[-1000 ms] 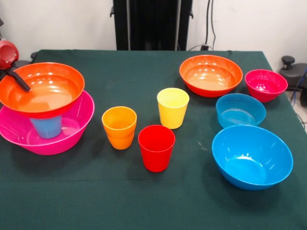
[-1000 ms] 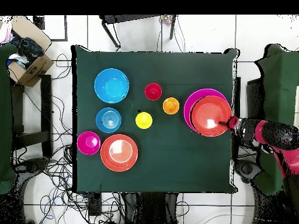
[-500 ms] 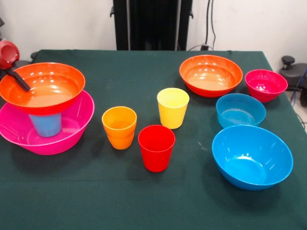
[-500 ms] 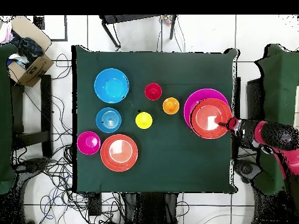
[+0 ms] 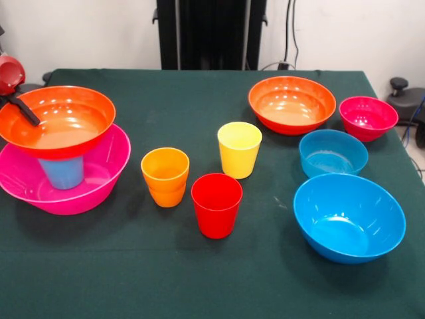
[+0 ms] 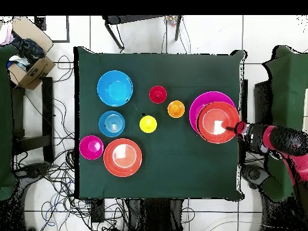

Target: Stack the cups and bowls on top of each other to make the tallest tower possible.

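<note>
Tower (image 5: 58, 149): large pink bowl (image 5: 99, 179) at the worktop's (image 5: 212, 279) left edge in the front view; an upright light blue cup (image 5: 64, 171) stands inside it, carrying a wide orange-red bowl (image 5: 56, 119), glossy and round.
Gripper (image 5: 23, 109): a dark finger reaches over the orange-red bowl's rim from the side, touching it; whether it is clamped on the rim or released cannot be told.
Loose cups, mid-worktop, upright, smooth and tapered: orange cup (image 5: 165, 175), yellow cup (image 5: 239, 149), red cup (image 5: 216, 205).
Loose bowls, opposite side: second orange-red bowl (image 5: 292, 104), small magenta bowl (image 5: 368, 117), small blue bowl (image 5: 333, 152), large blue bowl (image 5: 349, 217).
Worktop: dark green cloth.
</note>
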Robot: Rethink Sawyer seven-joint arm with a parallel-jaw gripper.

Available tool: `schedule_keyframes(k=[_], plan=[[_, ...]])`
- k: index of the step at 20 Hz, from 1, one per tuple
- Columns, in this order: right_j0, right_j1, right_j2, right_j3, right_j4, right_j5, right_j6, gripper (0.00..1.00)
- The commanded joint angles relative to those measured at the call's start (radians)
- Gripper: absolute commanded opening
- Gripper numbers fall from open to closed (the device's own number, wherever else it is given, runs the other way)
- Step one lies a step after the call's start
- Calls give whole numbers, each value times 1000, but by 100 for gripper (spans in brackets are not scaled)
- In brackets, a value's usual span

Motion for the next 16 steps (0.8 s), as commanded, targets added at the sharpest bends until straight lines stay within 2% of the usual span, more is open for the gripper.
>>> schedule_keyframes(k=[1,16], plan=[[19,-14,0,30,-102,-32,-129,0],[12,-9,7,24,-98,-22,-144,0]])
